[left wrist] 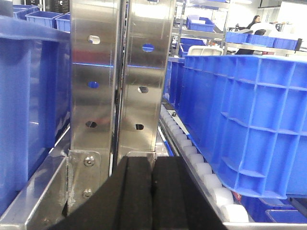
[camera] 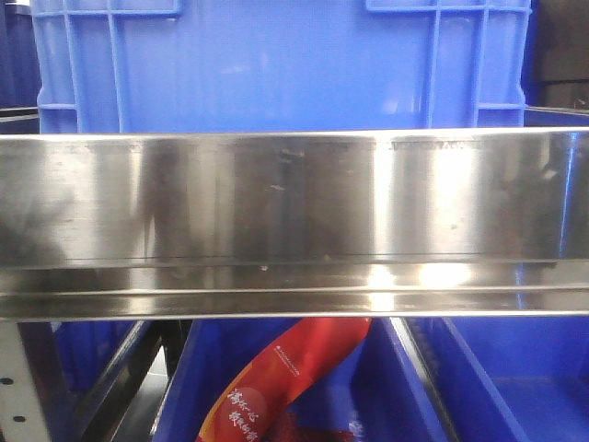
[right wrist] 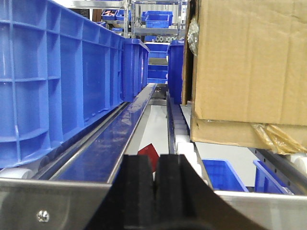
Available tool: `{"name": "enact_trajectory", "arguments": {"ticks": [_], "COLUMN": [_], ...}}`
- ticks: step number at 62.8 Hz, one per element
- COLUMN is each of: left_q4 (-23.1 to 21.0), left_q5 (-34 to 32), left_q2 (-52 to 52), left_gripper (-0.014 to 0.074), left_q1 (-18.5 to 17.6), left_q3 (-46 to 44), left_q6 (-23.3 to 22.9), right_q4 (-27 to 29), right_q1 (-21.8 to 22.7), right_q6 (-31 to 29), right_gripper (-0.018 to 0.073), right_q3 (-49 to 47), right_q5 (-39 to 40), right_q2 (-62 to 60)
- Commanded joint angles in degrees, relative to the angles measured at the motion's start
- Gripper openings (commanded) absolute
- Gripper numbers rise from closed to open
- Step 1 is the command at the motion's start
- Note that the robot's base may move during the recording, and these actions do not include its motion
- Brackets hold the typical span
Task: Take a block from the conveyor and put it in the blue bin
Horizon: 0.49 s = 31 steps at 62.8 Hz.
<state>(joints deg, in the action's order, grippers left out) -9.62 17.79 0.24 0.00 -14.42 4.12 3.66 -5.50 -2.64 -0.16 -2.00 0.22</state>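
No block shows in any view. Blue bins fill the rack: a large one [camera: 276, 64] stands above a steel rail in the front view, and I cannot tell which is the task's blue bin. My left gripper [left wrist: 152, 160] is shut with its black pads pressed together and nothing between them, just in front of two steel uprights [left wrist: 120, 81]. My right gripper [right wrist: 154, 160] is also shut and holds nothing. It points down a gap between a blue bin [right wrist: 57, 72] and a cardboard box [right wrist: 249, 62].
A wide steel rail [camera: 294, 221] crosses the front view. Below it a red printed packet [camera: 276, 387] lies in a lower bin. White rollers [left wrist: 201, 167] carry a blue bin [left wrist: 249, 120] to the right of the left gripper. A red corner [right wrist: 148, 152] shows beyond the right gripper.
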Motion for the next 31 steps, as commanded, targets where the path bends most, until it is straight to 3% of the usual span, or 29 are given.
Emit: {"name": "enact_trajectory", "arguments": {"ticks": [1,20,31], "left_q4": [-0.1,-0.2,0.2], "left_q5": [-0.8,-0.8,-7.0], "left_q2": [-0.2,-0.2,-0.2], "left_gripper": [-0.0111,-0.0111,-0.0111], "left_q1": [0.0,0.0,-0.1], "left_q3": [0.0,0.4,6.1], "left_q6": [-0.3,-0.3,-0.3], "right_q4": [0.2,0.2,0.2], "right_q1": [0.3,0.3,0.3], "right_q6": [0.2,0.2,0.2], "right_gripper": [-0.0162,-0.0162,-0.0162], "right_q3": [0.2,0.2,0.2], "right_q5": [0.9,0.9,1.1], "right_q2": [-0.2,-0.2,-0.2]}}
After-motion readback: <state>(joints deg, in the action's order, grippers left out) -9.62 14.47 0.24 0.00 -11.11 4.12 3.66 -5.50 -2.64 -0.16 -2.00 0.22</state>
